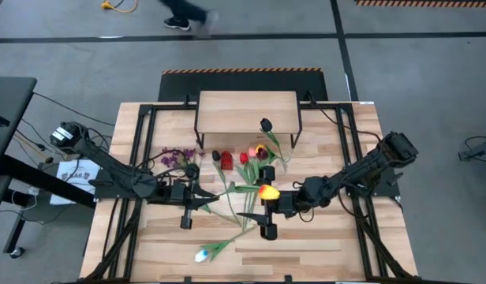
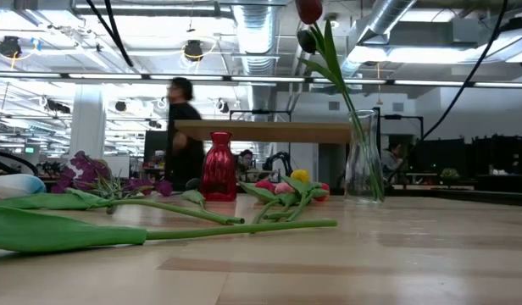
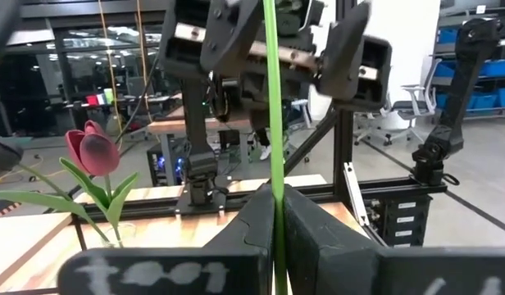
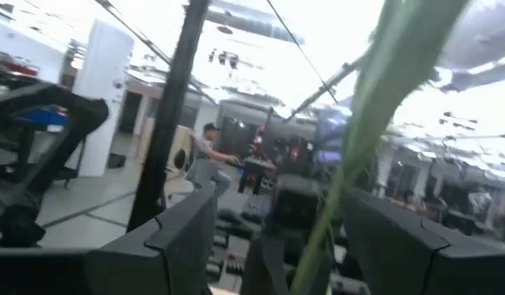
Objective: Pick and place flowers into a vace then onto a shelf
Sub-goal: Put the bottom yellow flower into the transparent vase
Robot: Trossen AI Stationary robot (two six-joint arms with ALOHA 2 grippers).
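Left hand (image 1: 197, 197) clenched on a green stem (image 3: 273, 123); in the left wrist view the stem runs straight up between the closed fingers (image 3: 252, 225), long axis vertical in that picture

Right hand (image 1: 268, 213) near bench centre, fingers (image 4: 183, 225) spread apart, a blurred green stem (image 4: 375, 115) passing between them on a slant; can't tell if it touches either finger. A yellow-orange tulip head (image 1: 267, 192) sits just beside this hand in the high view

Glass vase (image 2: 363, 157) upright on the bench (image 1: 322, 237), holding a dark tulip (image 2: 309, 10) whose stem leans, head up. A small red vase (image 2: 218, 166) stands upright nearby

Purple blossoms (image 1: 177, 157) lie on the bench left of centre. Red tulips (image 1: 244, 155) lie in front of the shelf (image 1: 247, 110). White tulip (image 1: 202, 255) lies near the front edge, stem running diagonally toward bench centre. Another long stem (image 2: 202, 229) lies flat, lengthwise across the low view

A person (image 2: 183, 135) walks in the room behind
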